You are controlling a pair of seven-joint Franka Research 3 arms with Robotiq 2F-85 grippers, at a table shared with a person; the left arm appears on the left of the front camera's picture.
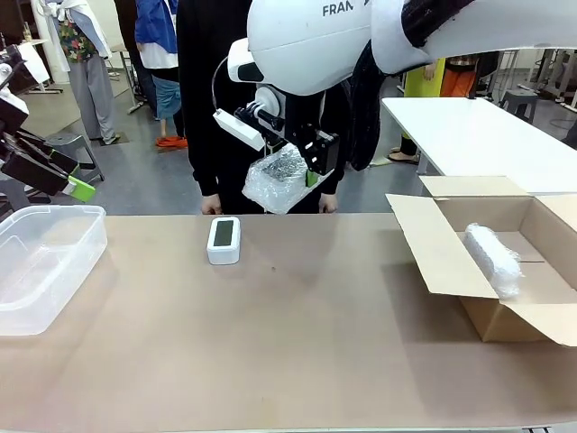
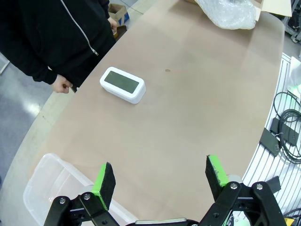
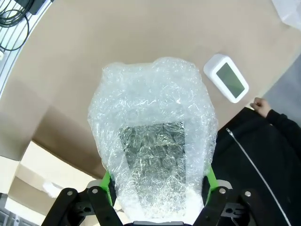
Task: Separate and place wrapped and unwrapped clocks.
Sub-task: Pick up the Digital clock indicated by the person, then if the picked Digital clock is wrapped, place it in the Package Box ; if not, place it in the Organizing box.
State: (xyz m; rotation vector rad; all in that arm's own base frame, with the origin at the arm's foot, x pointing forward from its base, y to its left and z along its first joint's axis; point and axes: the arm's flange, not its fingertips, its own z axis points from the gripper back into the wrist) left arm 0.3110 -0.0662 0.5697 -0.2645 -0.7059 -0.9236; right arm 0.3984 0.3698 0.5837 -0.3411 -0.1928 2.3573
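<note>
My right gripper [image 1: 296,171] hangs above the table's far edge, shut on a bubble-wrapped clock [image 1: 275,182] whose dark face shows through the wrap [image 3: 153,150]; green pads [image 3: 210,179] press its sides. The bare white clock [image 1: 224,240] with a dark screen lies flat on the table below and to the left of it, also seen as the clock [image 2: 122,84] and clock [image 3: 228,78]. A second wrapped bundle [image 1: 493,258] lies inside the open cardboard box [image 1: 433,257]. My left gripper [image 2: 160,176] stands open and empty above the table's left end, over the plastic bin [image 2: 49,181].
A clear plastic bin [image 1: 41,266] sits at the left end of the table. A person in a black jacket [image 2: 51,37] stands at the far edge, hand [image 2: 61,85] near the bare clock. Cables [image 2: 287,117] lie off the table's side.
</note>
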